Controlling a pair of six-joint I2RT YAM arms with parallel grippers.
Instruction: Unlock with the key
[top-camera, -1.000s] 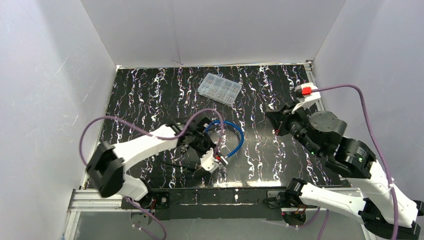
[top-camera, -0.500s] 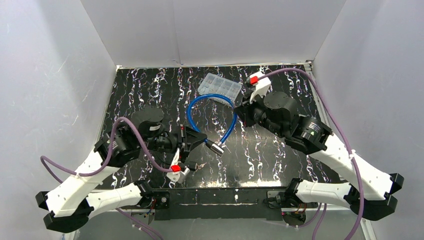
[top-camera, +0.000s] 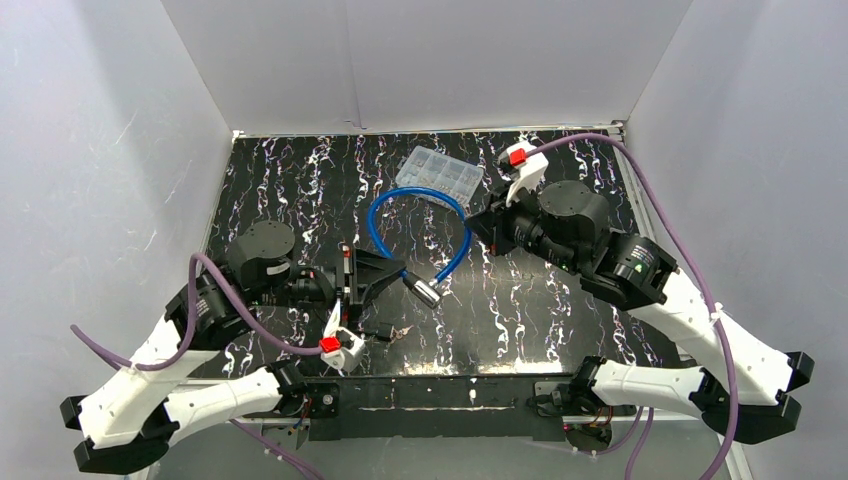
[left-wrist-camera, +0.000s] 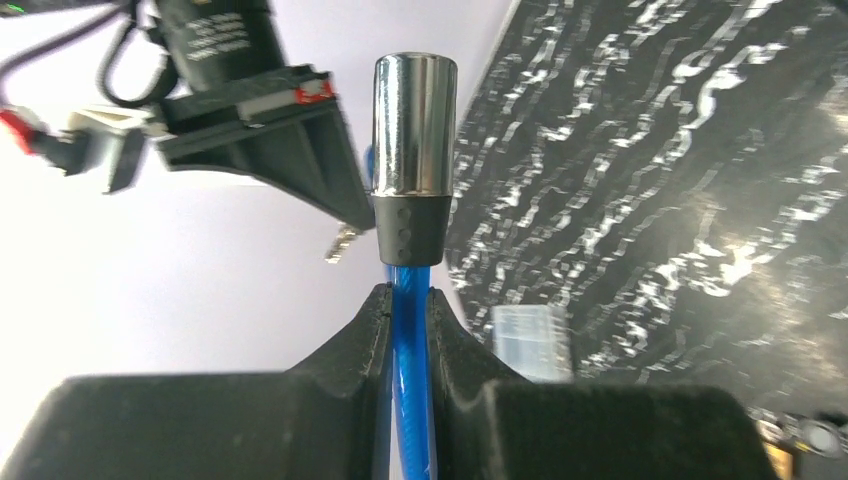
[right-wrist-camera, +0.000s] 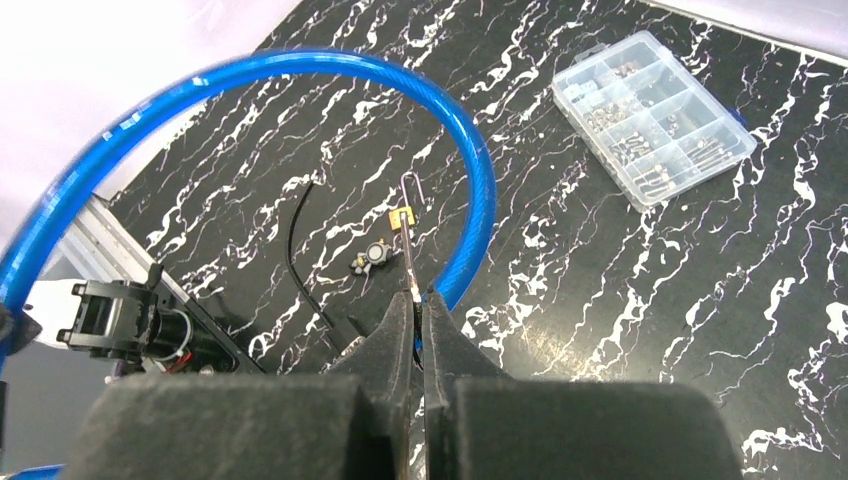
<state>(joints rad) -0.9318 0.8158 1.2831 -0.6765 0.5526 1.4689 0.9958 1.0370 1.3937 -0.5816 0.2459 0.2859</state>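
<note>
A blue cable lock (top-camera: 372, 222) arcs above the black marbled table. Its chrome lock head (left-wrist-camera: 414, 125) sticks up just past my left gripper (left-wrist-camera: 408, 295), which is shut on the blue cable (left-wrist-camera: 408, 340) right below the head. In the top view the lock head (top-camera: 427, 291) points to the right of the left gripper (top-camera: 395, 275). My right gripper (right-wrist-camera: 418, 300) is shut on a thin key (right-wrist-camera: 407, 235), seen edge-on, with the cable loop (right-wrist-camera: 480, 190) curving round behind it. The right gripper (top-camera: 478, 225) hovers by the right side of the cable loop.
A clear compartment box (top-camera: 438, 177) of small parts lies at the back of the table. A loose key (right-wrist-camera: 372, 257) and a black cord (right-wrist-camera: 300, 250) lie on the table near the front edge. White walls close in three sides.
The left arm has swung back to the left, lifting the cable off the table with the lock head. The right gripper has come in from the right to the cable loop.
</note>
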